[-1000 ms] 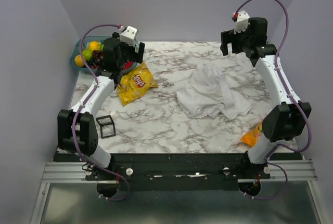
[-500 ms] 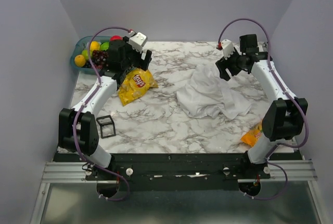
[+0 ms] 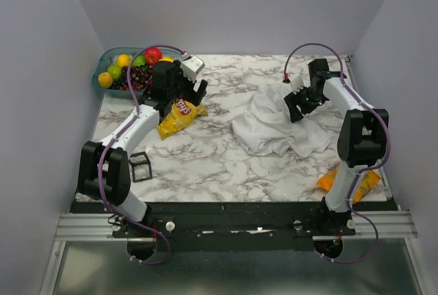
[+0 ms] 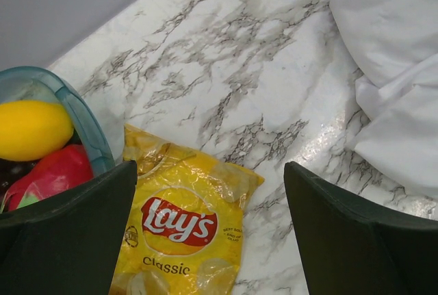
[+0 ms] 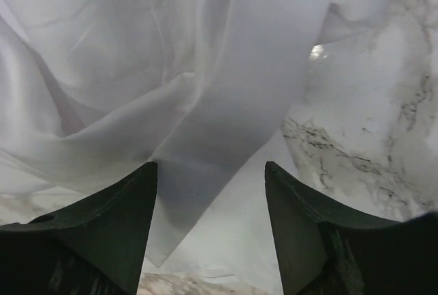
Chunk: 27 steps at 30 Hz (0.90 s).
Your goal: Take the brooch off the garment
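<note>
White fabric of the garment fills the area directly ahead of and beneath the right gripper. Its jaws are partly open and closing. A flat fold of cloth runs into the gap between the fingers, and bare marble tabletop shows beyond the right-hand finger. The garment lies crumpled in a loose heap, so many surfaces are folded under. The brooch cannot be made out in any view; it may be buried in a fold or too small to resolve. The closing jaws and low position over the cloth suggest that the right gripper is set to take hold of a fold and expose the brooch. The left gripper is spread wide and empty. It hangs above the yellow chip bag, with the fruit bowl beside its left finger. The garment edge lies ahead and to its right, well apart. This stand-off position probably keeps the left arm ready to steady the cloth.
</note>
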Each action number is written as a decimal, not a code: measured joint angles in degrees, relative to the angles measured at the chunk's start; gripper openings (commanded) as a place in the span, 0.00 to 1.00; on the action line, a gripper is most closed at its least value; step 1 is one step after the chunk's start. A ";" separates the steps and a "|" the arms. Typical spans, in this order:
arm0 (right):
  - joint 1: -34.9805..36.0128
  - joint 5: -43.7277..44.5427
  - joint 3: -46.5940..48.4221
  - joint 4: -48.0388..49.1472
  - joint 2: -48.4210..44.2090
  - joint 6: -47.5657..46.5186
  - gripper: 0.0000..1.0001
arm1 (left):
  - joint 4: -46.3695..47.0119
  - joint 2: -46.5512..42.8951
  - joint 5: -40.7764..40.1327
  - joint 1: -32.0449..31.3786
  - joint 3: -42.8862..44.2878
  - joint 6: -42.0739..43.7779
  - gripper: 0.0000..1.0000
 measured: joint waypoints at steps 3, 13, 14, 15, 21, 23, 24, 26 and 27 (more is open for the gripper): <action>0.00 -2.32 0.83 -3.82 1.05 0.66 0.55 | -0.04 0.00 -0.15 -0.07 -0.35 0.70 0.96; -0.50 -10.51 6.10 -13.25 4.07 1.79 0.01 | 0.55 0.31 -0.42 -0.33 -1.44 1.51 0.96; -0.59 -11.67 6.97 -13.97 3.74 1.92 0.01 | 0.87 0.57 -0.39 -0.37 -1.44 1.53 0.96; -0.63 -13.35 8.74 -15.15 3.23 2.19 0.01 | 1.29 1.18 -0.37 -0.61 -1.42 1.57 0.96; -0.70 -22.84 25.73 -16.87 -3.02 6.49 0.01 | 1.70 9.60 3.78 -2.69 3.02 2.27 0.92; -0.70 -25.29 32.70 -16.20 -4.87 9.51 0.01 | 1.68 12.81 6.43 -3.37 5.31 2.19 0.92; -0.68 -26.45 36.06 -15.78 -5.60 11.13 0.01 | 1.68 14.62 7.96 -3.72 6.80 2.12 0.92; -0.70 -28.35 41.00 -14.32 -6.82 14.19 0.01 | 1.73 17.51 10.34 -4.39 9.20 1.88 0.92; -0.70 -29.11 42.29 -13.62 -7.45 15.67 0.01 | 1.62 18.91 11.30 -4.81 10.49 1.81 0.92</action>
